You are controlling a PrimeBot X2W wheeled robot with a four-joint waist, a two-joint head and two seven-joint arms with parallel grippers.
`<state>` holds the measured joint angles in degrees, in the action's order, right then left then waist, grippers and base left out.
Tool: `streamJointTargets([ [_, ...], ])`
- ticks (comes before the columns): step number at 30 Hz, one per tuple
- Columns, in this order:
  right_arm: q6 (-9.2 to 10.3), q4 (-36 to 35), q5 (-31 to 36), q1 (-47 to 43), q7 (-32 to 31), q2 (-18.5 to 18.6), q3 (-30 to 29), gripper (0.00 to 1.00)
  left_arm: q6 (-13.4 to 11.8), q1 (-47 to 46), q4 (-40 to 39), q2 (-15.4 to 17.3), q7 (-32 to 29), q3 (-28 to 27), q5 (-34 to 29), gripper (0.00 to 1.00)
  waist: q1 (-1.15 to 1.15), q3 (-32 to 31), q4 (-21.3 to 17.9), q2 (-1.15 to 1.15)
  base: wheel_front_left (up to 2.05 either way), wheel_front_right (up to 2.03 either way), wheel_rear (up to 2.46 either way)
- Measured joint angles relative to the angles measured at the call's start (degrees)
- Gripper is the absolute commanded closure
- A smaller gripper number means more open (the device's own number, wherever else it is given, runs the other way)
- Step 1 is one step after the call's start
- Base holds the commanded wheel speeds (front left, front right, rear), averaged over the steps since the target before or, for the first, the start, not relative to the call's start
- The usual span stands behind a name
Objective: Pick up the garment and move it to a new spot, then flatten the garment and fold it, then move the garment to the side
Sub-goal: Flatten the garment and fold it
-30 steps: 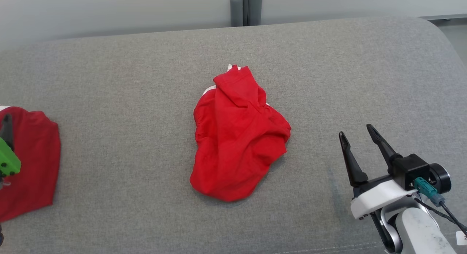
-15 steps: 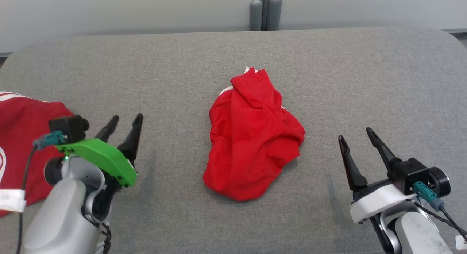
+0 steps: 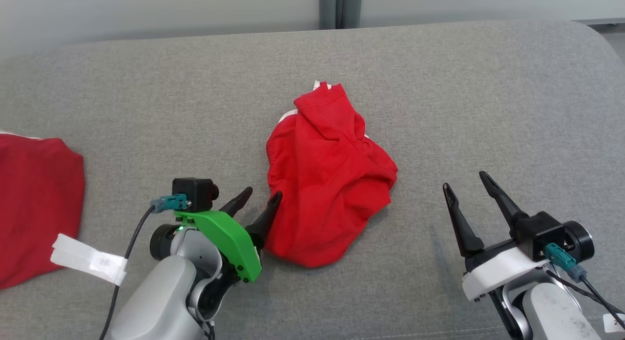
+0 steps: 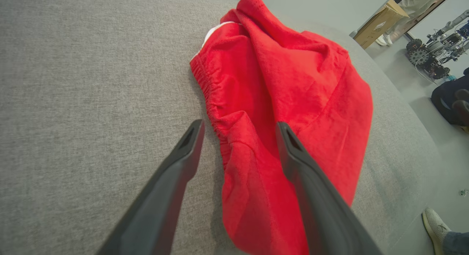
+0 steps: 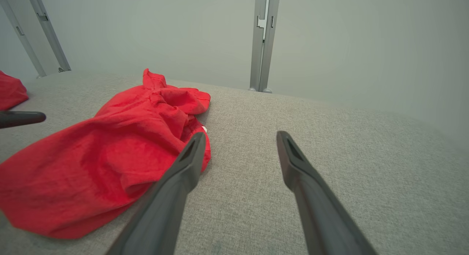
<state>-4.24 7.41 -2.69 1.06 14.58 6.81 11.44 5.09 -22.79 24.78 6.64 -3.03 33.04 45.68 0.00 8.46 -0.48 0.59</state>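
Note:
A crumpled red garment (image 3: 327, 174) with a bit of white trim lies in the middle of the grey padded table (image 3: 146, 110). My left gripper (image 3: 261, 198) is open at the garment's lower left edge. In the left wrist view the garment (image 4: 293, 86) has its gathered edge between the spread fingers (image 4: 183, 163), one finger over the cloth and one over bare table. My right gripper (image 3: 464, 181) is open over bare table, to the right of the garment and apart from it. The right wrist view has the garment (image 5: 110, 152) left of that gripper (image 5: 240, 136).
A second red cloth (image 3: 34, 203) with white trim lies at the table's left edge. A grey post (image 3: 337, 8) stands behind the table's far edge. In the left wrist view a cardboard box (image 4: 381, 22), robot parts and a person's shoe (image 4: 436, 220) are on the floor beyond the table.
My left arm has swung right from the second red cloth to the garment's lower left edge, its jaws staying open. The camera has shifted. The right gripper has hardly moved.

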Motion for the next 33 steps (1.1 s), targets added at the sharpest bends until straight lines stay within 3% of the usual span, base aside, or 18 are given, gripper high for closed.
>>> streamJointTargets([
  [9, -0.24, 0.0, 0.1, 0.9, 0.0, -0.4, 0.0, 0.00, 0.0, 0.1, 3.2, -0.7, -2.2, 1.8, -0.3, 0.00, 0.00, 1.4, -2.3, 0.00, 0.00, 0.00, 0.00],
  [10, -0.24, 0.0, 0.1, 0.9, 0.0, -0.4, -0.1, 0.00, 0.0, 0.1, 3.6, -0.9, -2.7, 2.0, -0.2, 0.14, 0.00, 1.6, -2.4, 0.00, 0.00, 0.00, 0.00],
  [11, -0.24, 0.0, 0.1, 0.9, 0.0, -0.4, -0.2, 0.00, 0.0, 0.1, 4.2, -1.2, -3.1, 2.0, 0.1, 0.65, 0.00, 1.7, -2.6, 0.00, 0.00, 0.00, 0.00],
  [12, -0.22, 0.0, 0.1, 0.9, 0.0, -0.4, -0.3, 0.00, 0.0, 0.1, 4.5, -1.6, -3.2, 2.1, 0.5, 0.89, 0.00, 1.9, -2.8, 0.00, 0.00, 0.00, 0.00],
  [13, -0.21, 0.0, 0.1, 0.9, 0.0, -0.4, -0.4, 0.00, 0.2, 0.1, 4.6, -1.7, -3.3, 2.3, 0.5, 1.00, 0.00, 2.0, -2.9, 0.00, 0.00, 0.00, 0.00],
  [19, -0.14, 0.0, 0.1, 0.9, 0.0, -0.8, -0.7, 0.00, 0.5, -1.0, 2.9, -1.5, -1.0, 0.5, 0.0, 1.00, 0.00, 2.2, -2.9, 0.00, 0.00, 0.00, 0.00],
  [27, 0.36, 0.3, 0.1, 0.8, 0.0, -1.0, -1.7, 0.00, 0.5, -10.5, -5.7, 0.4, 3.7, -2.5, -3.3, 1.00, 0.00, 1.3, -1.4, 0.00, 0.00, 0.00, 0.00],
  [33, 0.22, 0.7, 0.1, 0.8, 0.0, -1.1, -1.0, 0.00, 0.5, -15.0, -8.9, 2.4, 3.9, -2.5, -6.7, 1.00, 0.00, 0.2, -0.2, 0.00, 0.00, 0.00, 0.00],
])
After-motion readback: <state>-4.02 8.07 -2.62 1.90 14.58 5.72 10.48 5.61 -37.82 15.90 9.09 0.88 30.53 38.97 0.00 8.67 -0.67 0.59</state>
